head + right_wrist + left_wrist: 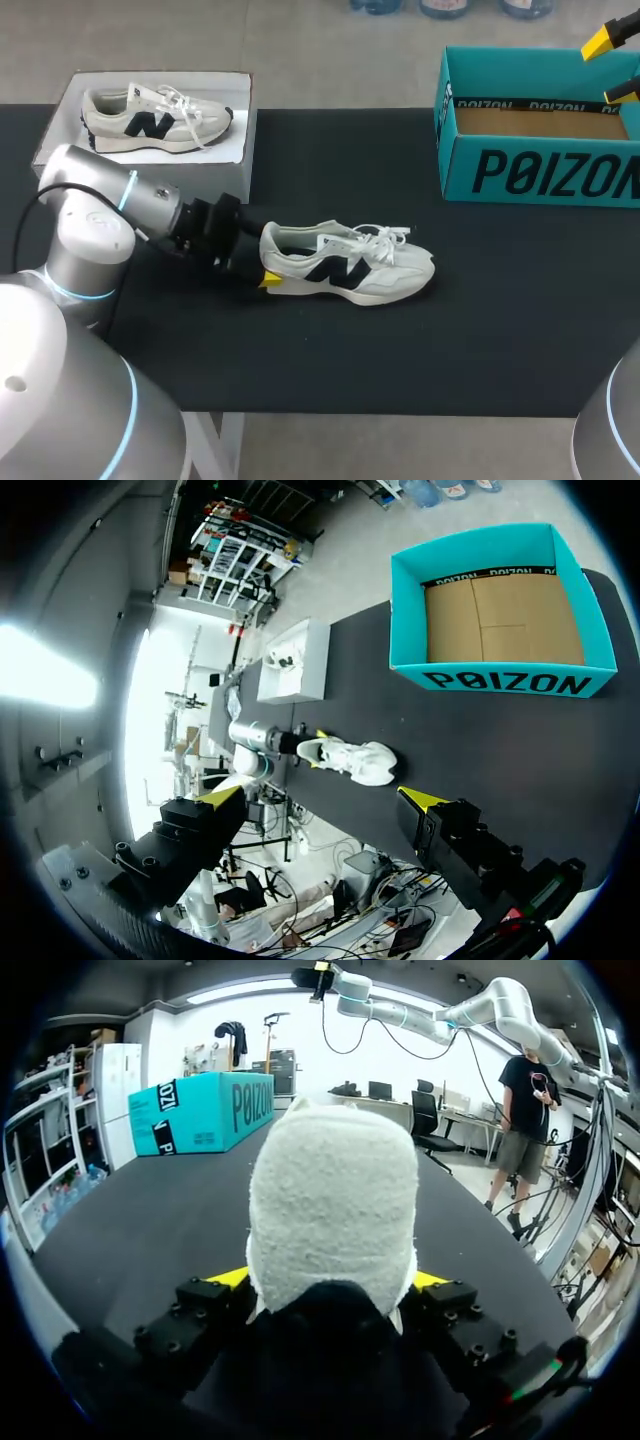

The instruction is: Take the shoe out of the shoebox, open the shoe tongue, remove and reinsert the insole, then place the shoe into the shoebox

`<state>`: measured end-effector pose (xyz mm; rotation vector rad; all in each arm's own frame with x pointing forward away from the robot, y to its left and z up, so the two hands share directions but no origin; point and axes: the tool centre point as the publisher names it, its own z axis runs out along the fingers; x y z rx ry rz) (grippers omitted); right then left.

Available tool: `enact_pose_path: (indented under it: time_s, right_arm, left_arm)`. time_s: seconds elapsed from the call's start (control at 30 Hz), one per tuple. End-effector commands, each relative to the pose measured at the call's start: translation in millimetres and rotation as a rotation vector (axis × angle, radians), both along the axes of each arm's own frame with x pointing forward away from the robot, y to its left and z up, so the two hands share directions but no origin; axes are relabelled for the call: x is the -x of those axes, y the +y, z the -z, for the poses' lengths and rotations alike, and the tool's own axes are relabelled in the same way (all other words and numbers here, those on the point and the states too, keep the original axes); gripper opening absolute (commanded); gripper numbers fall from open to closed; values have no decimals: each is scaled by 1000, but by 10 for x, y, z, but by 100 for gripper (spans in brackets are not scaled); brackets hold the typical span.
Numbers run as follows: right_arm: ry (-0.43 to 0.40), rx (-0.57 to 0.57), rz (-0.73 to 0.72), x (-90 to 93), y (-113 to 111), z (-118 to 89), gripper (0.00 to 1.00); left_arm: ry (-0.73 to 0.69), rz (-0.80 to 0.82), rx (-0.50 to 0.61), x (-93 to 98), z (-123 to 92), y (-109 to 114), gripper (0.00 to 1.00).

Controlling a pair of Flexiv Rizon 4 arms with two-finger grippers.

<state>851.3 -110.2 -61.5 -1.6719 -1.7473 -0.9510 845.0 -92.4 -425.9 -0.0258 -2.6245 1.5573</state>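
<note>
A white sneaker [350, 265] with a dark logo lies on its sole in the middle of the black table, toe pointing right. My left gripper [265, 258] is at its heel, a yellow tip showing on the near side. In the left wrist view the fuzzy white heel [335, 1210] fills the gap, and both yellow fingertips [230, 1278] press against its sides. The teal shoebox [540, 175] stands open at the back right, with bare cardboard inside. High above the box, my right gripper [612, 68] hangs open, with nothing between its fingers [225, 795].
A white box [60, 110] at the back left holds a second matching sneaker [150, 120]. Bare black tabletop [480, 330] lies in front of the shoe and to its right. The table's front edge runs well below the shoe.
</note>
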Motion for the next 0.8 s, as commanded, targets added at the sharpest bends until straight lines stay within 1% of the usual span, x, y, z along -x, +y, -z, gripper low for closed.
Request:
enact_pose_path:
  time_s: [0.03, 0.07, 0.1, 0.13, 0.3, 0.8]
  right_arm:
    - [3, 3, -1, -15, 1, 1, 100]
    - [3, 3, -1, -15, 1, 1, 100]
    - [3, 3, -1, -15, 1, 1, 100]
    - [3, 3, -1, -15, 1, 1, 100]
    - [3, 3, -1, -15, 1, 1, 100]
    - [3, 3, -1, -15, 1, 1, 100]
  left_arm:
    - [9, 5, 0, 0, 51, -53, 34]
    - [10, 6, 1, 5, 56, -61, 14]
    - [13, 6, 1, 9, 60, -66, 2]
    - [14, 7, 1, 13, 61, -70, 0]
    - [18, -5, -15, 24, 50, -76, 0]
    - [18, -5, -15, 24, 50, -76, 0]
